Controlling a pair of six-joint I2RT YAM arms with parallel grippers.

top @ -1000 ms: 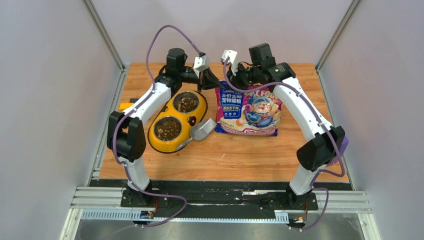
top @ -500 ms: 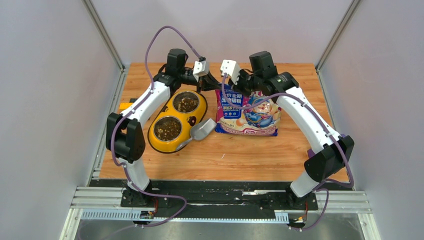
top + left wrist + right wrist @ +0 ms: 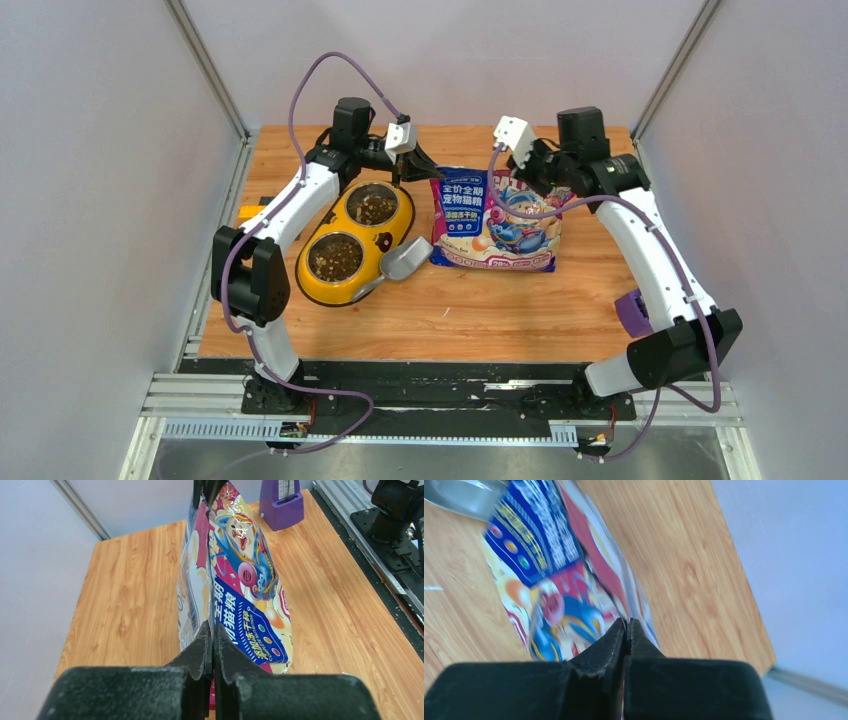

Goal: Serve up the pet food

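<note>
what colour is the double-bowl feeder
The double-bowl feeder is yellow; the top external view shows it best.

The cat food bag (image 3: 497, 222) is glossy pink and blue, printed with a cartoon animal, white characters on a blue panel and small coloured dots. The kibble (image 3: 335, 258) is dark brown, the feeder (image 3: 356, 231) yellow and the scoop (image 3: 402, 262) grey. The table (image 3: 450, 310) is orange-brown wood grain.
</note>
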